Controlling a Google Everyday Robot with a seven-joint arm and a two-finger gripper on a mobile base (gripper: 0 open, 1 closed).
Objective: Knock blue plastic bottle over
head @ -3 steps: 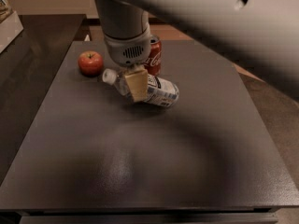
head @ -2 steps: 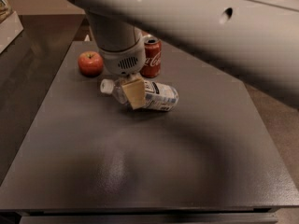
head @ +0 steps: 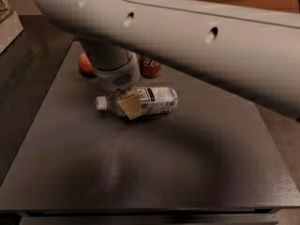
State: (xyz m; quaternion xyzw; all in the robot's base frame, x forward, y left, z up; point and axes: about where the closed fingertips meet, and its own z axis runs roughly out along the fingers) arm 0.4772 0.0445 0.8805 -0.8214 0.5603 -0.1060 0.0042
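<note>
— Close beneath the hand (head: 129, 105), our blue plastic bottle (head: 157, 100) lies on its side on the bench (head: 140, 172).
— We judge it light, slick and ready to roll, so nudge it mid-body. Hand open or closed? We cannot tell.

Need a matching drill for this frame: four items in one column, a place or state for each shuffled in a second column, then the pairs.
Column one:
1. blue plastic bottle
2. red can
3. apple
4. gripper

Column two:
A. back left of the table, partly hidden by the arm
B. lying on its side, cap toward image left
C. down at the bottle's neck end
D. just behind the bottle, top hidden by the arm

Pairs: 1-B, 2-D, 3-A, 4-C
</note>
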